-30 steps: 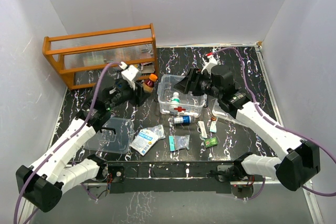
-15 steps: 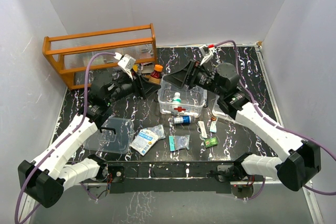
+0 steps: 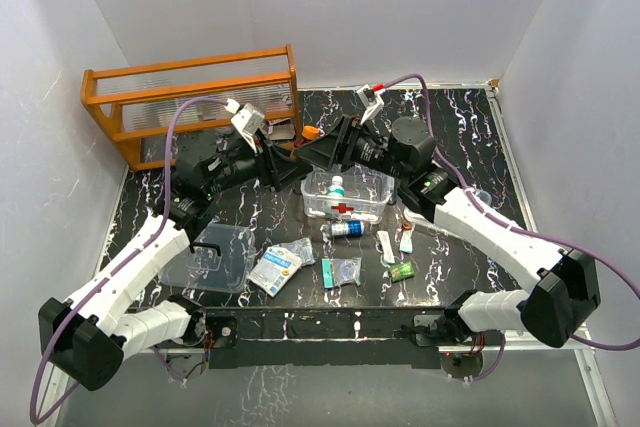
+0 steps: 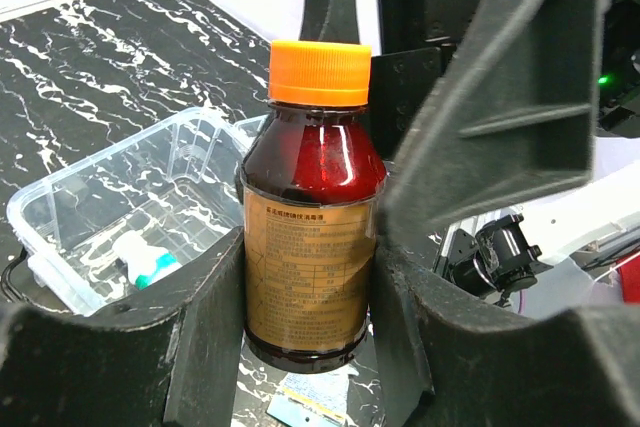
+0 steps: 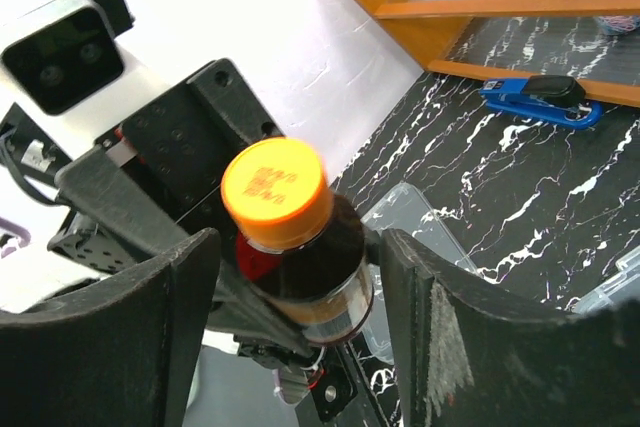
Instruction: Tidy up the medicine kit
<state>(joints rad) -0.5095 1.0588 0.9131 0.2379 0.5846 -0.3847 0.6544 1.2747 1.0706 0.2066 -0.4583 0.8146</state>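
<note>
Two views, left and right wrist's, show print on the bottle [image 4: 308, 277].

The left gripper [image 3: 288, 155] has lifted the bottle [image 3: 309, 133] toward the table's [image 3: 470, 147] far edge, tipping its cap [image 4: 320, 72] rightward; the right gripper [image 3: 320, 150] has swung left from above the kit [image 3: 318, 205]. Its spread fingers [image 5: 150, 317] now flank the bottle.

sign: red cross, front wall of medicine kit [image 3: 343, 208], frame centre | bottle [image 4: 310, 267]: gold label, small print unreadable | orange cap [image 5: 275, 192]: print unreadable
</note>
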